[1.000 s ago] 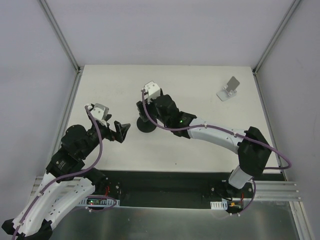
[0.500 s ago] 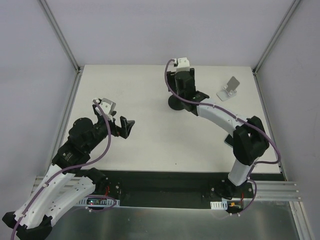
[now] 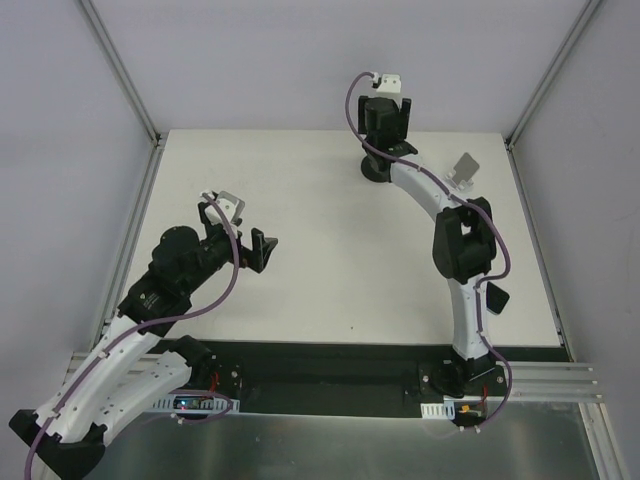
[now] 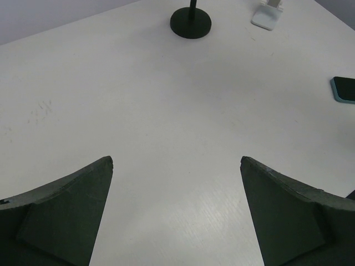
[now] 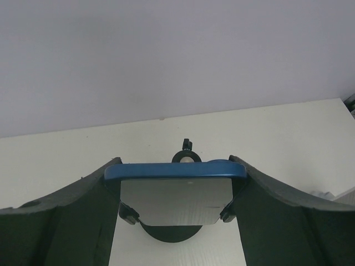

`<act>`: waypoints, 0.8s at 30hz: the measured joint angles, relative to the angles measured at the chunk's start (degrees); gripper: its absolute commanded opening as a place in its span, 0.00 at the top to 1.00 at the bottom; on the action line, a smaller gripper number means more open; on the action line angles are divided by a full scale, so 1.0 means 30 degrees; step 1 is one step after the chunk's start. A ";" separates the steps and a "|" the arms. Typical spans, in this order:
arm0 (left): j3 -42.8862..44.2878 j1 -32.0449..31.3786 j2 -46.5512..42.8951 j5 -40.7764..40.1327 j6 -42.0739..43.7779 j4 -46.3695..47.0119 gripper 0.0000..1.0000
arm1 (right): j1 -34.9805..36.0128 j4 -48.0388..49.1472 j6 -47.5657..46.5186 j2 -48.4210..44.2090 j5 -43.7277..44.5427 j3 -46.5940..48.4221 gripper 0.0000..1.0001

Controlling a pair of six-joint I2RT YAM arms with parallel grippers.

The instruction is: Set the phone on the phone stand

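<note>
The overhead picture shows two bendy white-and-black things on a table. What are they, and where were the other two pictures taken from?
Those are two robot arms, bolted at the near edge of the table, each ending in two fingers. The overhead picture comes from a fixed camera above and behind them. The other two come from small cameras on the wrists, so each one sees its own dark fingers at the sides of the picture. The left fingers are open and hold nothing. The right fingers, reached out to the table's far side, grip a blue-rimmed phone by its sides, right at a black stand with a round base. I cannot tell whether the phone rests in it yet. Also on the table are a small silver stand and a second phone, lying flat.
</note>
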 measured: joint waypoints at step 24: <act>0.0495 0.0408 0.2251 0.2936 0.0423 0.2470 0.04 | -0.0729 0.0816 0.1071 0.2637 -0.1086 0.3147 0.99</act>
